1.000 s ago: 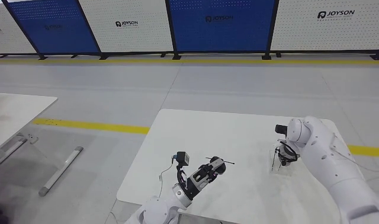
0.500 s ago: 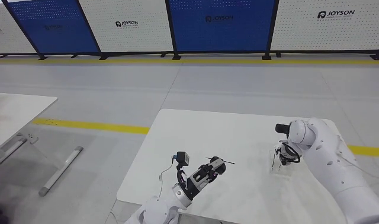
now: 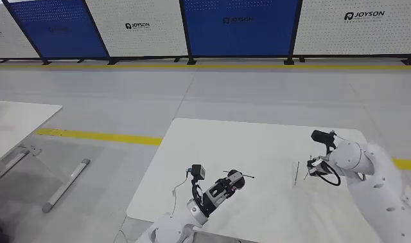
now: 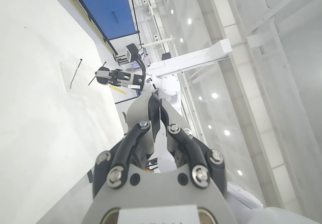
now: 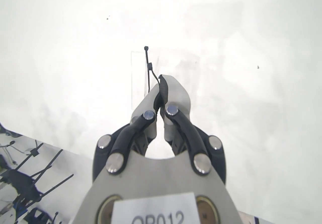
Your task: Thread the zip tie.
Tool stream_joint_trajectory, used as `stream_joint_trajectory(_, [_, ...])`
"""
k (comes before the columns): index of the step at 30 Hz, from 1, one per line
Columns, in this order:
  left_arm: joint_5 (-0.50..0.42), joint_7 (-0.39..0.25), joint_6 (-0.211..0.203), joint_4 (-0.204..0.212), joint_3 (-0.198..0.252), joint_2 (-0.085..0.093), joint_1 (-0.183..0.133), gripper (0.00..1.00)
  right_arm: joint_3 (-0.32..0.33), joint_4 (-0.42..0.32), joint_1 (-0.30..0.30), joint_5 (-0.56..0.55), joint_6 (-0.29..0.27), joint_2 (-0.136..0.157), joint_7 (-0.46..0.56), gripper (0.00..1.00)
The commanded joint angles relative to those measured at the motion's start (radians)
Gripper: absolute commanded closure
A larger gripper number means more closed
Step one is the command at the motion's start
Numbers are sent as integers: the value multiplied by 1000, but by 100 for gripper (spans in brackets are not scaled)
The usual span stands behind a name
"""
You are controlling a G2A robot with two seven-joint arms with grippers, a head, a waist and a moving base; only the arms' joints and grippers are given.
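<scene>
As right pincer (image 5: pixel 160 86) grips it, zip tie (image 5: pixel 150 66) juts beyond.

Left gripper (image 3: pixel 236 177) pinched closed, forearm angled forward — right gripper (image 3: pixel 311 168) closed, wrist turned inward

A white table (image 3: pixel 257 146) stands before pegboard panels (image 3: pixel 241 37).

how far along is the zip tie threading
Done: both pickups. The left tool is shut on a zip tie, the right tool on a second zip tie. In hand: the two tools hold their ties far apart over the table. Left: the threading itself; no tie shows a loop. A third tie lies loose on the table.
</scene>
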Motion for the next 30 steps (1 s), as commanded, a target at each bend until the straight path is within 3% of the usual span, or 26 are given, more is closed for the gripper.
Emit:
stream_joint_trajectory(1, [0,0,0,0,0,0,0,100,48,-77,-58,3,16,12,-11,100])
stream_joint_trajectory(23, [0,0,0,0,0,0,0,100,57,-93,-81,7,9,14,-38,100])
stream_joint_trajectory(30, [0,0,0,0,0,0,0,100,113,-196,-137,23,1,28,-60,100])
